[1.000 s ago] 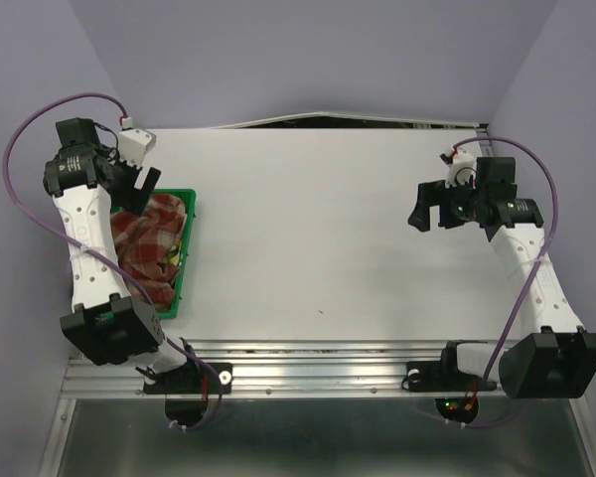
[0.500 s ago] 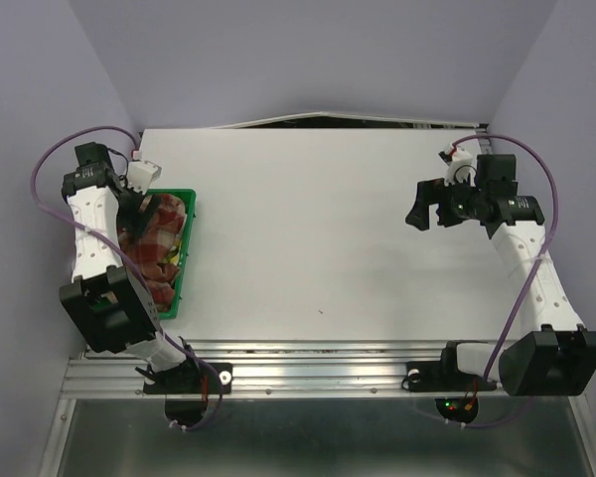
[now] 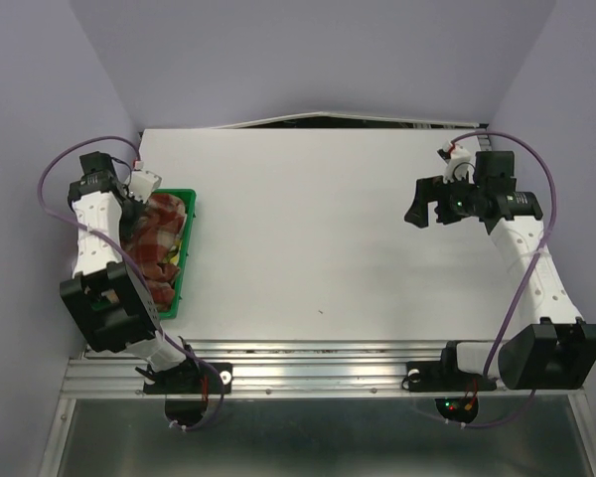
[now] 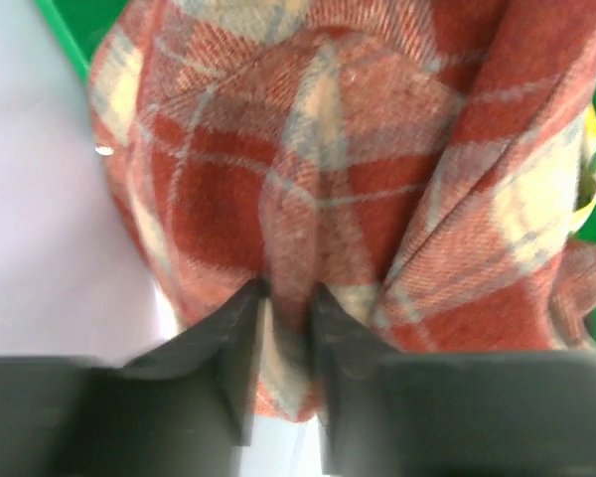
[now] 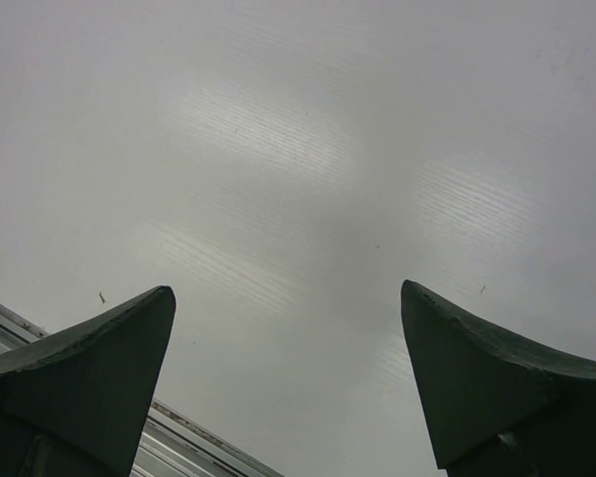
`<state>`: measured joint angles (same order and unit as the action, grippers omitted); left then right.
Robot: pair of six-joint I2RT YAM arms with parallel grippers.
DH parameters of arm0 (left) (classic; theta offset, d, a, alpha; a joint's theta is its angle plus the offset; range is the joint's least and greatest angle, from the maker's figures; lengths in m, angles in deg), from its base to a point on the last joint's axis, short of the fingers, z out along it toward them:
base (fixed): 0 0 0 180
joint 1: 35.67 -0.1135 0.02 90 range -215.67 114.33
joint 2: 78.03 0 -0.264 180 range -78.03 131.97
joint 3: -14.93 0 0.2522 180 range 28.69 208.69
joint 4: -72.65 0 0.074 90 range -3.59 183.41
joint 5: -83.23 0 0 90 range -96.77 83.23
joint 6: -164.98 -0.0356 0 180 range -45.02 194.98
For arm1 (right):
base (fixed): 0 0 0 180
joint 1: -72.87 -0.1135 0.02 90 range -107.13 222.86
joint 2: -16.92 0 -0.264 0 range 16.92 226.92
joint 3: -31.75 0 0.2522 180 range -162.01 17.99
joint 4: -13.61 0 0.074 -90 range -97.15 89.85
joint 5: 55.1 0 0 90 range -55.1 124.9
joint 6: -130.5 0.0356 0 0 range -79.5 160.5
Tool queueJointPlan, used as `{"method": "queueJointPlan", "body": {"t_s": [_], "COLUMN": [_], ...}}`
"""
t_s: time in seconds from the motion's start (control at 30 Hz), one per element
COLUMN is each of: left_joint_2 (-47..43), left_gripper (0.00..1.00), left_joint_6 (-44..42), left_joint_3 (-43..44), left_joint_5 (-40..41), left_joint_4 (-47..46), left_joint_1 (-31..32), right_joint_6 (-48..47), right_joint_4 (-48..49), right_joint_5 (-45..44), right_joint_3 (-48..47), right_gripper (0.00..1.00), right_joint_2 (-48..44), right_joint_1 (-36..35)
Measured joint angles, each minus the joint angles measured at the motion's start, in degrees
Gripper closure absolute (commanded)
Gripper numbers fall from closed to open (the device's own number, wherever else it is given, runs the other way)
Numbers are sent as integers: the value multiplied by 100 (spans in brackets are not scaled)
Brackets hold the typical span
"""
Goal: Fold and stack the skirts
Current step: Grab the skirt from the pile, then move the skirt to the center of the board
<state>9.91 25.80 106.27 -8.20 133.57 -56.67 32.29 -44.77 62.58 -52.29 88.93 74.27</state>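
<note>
Red-and-cream plaid fills my left wrist view: the plaid skirt (image 4: pixel 318 189) is a soft, woolly-looking cloth, bunched into loose ridges and creases, with broad red and cream checks crossed by thin grey lines. From overhead I see it heaped in the green tray (image 3: pixel 187 260), which sits at the far-left edge of the bench (image 3: pixel 318 229), and the cloth is piled up towards the tray's far end. The left jaws are down in that tray and closed on the plaid skirt, their two dark fingers (image 4: pixel 228 348) pinching a raised fold of the cloth near its edge. At the right edge of that wrist view a sliver of yellow-green (image 4: pixel 588 169) shows beside the plaid, but I cannot tell what it belongs to. Over on the right side of the bench, well apart from the tray, the right jaws hang above the surface, spread wide. Their dark fingers (image 5: pixel 89 368) stand far apart, with only pale bench showing between them.
</note>
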Motion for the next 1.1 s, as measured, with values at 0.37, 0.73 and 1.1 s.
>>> {"method": "queueJointPlan", "body": {"t_s": [0.37,0.73,1.1], "left_joint_2": [-870,-1379,-1499], "left_gripper": [100,100,100], "left_joint_6": [160,859,1923], "left_joint_3": [1700,4332,4522], "left_joint_5": [-103,-98,-85], "left_joint_4": [898,1333,243], "left_joint_1": [-39,-39,-42], "right_joint_6": [2,26,79], "right_joint_4": [0,-35,-42], "right_joint_5": [37,166,214], "right_joint_3": [-63,-358,-564], "right_gripper": [0,0,0], "right_joint_2": [4,96,306], "right_joint_1": [0,0,0]}}
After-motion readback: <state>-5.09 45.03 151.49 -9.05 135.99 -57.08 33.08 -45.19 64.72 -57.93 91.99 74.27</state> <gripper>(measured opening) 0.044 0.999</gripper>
